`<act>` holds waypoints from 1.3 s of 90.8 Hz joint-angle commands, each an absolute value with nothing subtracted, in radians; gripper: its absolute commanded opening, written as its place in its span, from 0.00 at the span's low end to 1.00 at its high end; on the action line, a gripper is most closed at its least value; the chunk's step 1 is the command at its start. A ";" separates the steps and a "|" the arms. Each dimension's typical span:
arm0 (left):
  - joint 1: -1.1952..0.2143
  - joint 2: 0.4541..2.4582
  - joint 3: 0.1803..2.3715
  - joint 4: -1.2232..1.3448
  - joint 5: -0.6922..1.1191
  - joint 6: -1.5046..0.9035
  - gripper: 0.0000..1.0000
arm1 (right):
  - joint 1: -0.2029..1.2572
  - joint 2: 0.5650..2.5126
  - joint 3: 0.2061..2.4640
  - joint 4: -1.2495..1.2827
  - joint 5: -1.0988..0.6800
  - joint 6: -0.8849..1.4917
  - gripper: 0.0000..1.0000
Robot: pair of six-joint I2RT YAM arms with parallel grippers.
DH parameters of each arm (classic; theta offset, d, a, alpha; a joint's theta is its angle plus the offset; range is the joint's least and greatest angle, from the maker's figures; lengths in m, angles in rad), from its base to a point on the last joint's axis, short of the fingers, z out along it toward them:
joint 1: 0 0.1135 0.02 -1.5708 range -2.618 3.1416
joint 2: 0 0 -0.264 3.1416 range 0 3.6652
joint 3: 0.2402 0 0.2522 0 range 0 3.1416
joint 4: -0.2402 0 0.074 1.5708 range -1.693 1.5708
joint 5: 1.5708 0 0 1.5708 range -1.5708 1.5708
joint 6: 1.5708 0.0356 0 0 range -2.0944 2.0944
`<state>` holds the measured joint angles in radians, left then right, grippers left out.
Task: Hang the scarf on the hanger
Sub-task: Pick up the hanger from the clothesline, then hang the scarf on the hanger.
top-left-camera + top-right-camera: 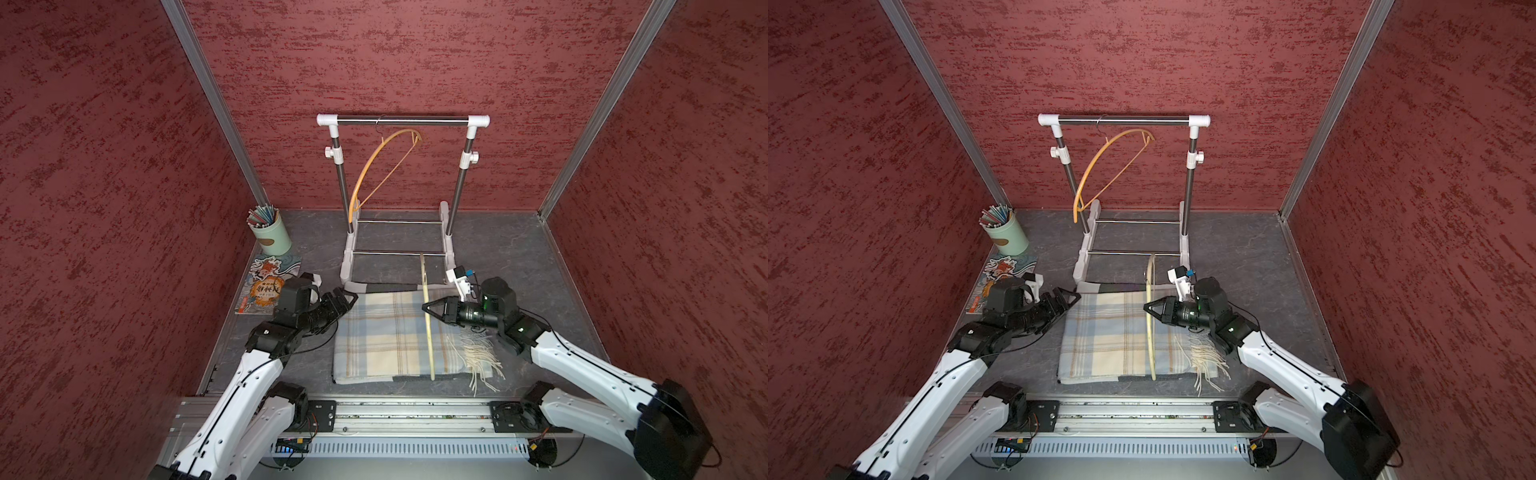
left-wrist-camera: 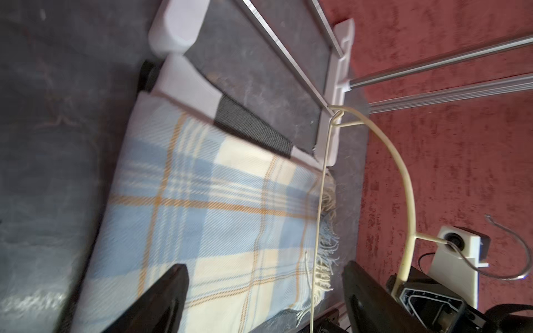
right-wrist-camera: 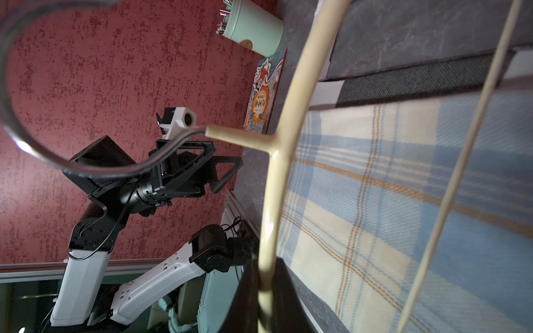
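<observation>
Above the scarf (image 1: pixel 382 332), right tool (image 1: pixel 426 308) grips the cream hanger (image 1: pixel 429 340) lengthwise toward the rack (image 1: pixel 401 121); left tool (image 1: pixel 347 297) spread wide.

Right end effector (image 1: pixel 1147 308) grips cream hanger (image 1: pixel 1152 353) over scarf (image 1: pixel 1100 345).

Hook (image 3: pixel 17 138) of the cream hanger (image 3: pixel 284 150) cut off at the right wrist picture's edge, its arm hidden inside the right gripper's (image 3: pixel 266 268) jaws, scarf (image 2: pixel 202 201) blurred in the left wrist view, book (image 1: pixel 268 286) lettering too small to read
</observation>
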<state>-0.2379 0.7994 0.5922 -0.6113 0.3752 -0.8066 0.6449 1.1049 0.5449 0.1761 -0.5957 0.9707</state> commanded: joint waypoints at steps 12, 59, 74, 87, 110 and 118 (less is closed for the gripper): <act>-0.269 0.826 0.512 -0.778 0.217 -0.819 0.80 | 0.765 1.285 0.585 0.553 -0.629 1.114 0.00; -0.319 0.988 0.480 -0.599 0.203 -0.826 0.46 | 0.876 1.562 0.537 0.796 -0.572 1.166 0.00; -0.343 0.961 0.494 -0.540 0.239 -0.800 0.00 | 0.856 1.437 0.451 0.631 -0.531 1.105 0.00; -0.394 0.931 0.524 -0.440 0.311 -0.785 0.00 | 0.823 1.346 0.405 0.510 -0.504 1.071 0.00; -0.639 1.093 0.542 0.001 0.414 -0.832 0.00 | 0.751 1.245 0.333 0.435 -0.534 1.067 0.00; -0.704 1.305 0.570 0.148 0.421 -0.859 0.00 | 0.742 1.191 0.309 0.393 -0.526 1.062 0.00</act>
<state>-0.6369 1.1130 0.5407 -0.1329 0.3687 -0.8211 0.7670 1.2369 0.3557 0.5442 -0.5541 1.0649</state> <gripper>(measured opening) 0.048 0.118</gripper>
